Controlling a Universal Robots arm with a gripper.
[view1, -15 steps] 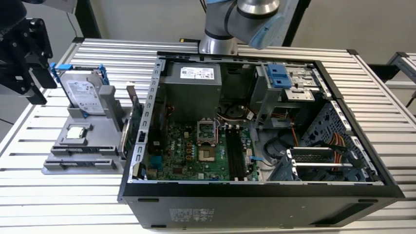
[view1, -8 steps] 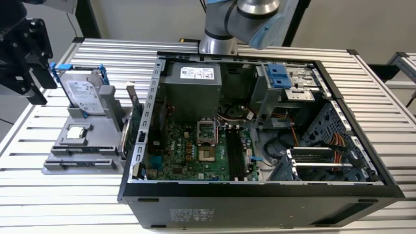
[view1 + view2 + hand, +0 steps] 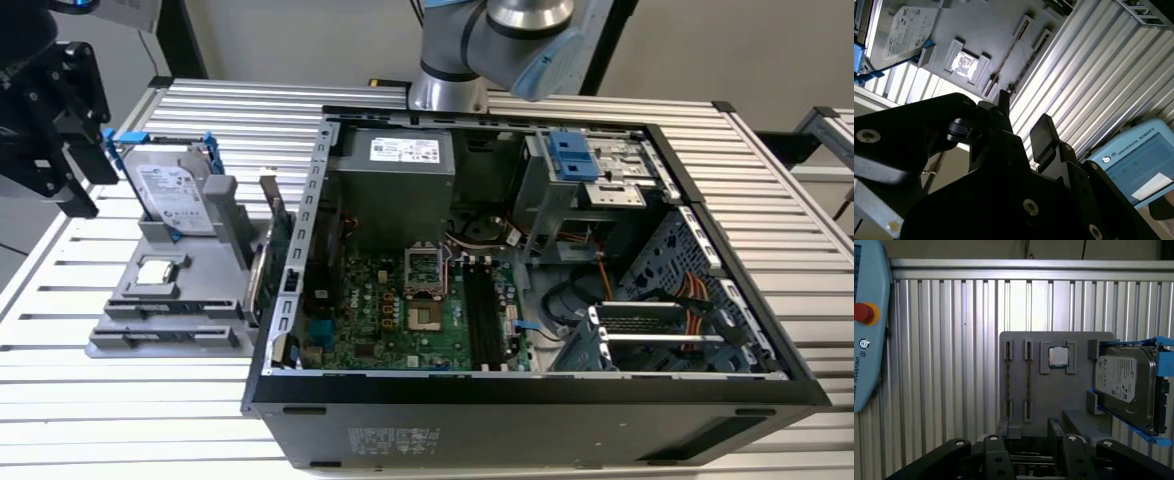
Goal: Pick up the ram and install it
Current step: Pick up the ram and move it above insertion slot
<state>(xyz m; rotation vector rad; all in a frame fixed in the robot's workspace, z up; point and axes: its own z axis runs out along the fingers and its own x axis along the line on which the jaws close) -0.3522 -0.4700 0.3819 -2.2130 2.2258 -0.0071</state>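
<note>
Two rams stand on edge in the slots of a grey holder (image 3: 1054,390): one ram (image 3: 1007,380) and a second ram (image 3: 1028,380) beside it. In the second wrist view they show as thin dark strips, the ram (image 3: 1010,52) nearer the chip and the second ram (image 3: 1030,59). My gripper (image 3: 1029,429) hovers over the holder's near end, roughly in line with the two sticks. It is open and holds nothing, and the gap between its fingers also shows on my gripper (image 3: 1021,117). The black wrist assembly (image 3: 56,110) hangs over the table at the exterior view's left.
A processor chip (image 3: 1057,356) and a silver hard drive (image 3: 1126,385) with a blue handle share the holder. A green expansion card (image 3: 276,270) stands between the holder and the open computer case (image 3: 534,400). Black memory slots (image 3: 483,312) lie on its motherboard. A teach pendant (image 3: 866,340) rests nearby.
</note>
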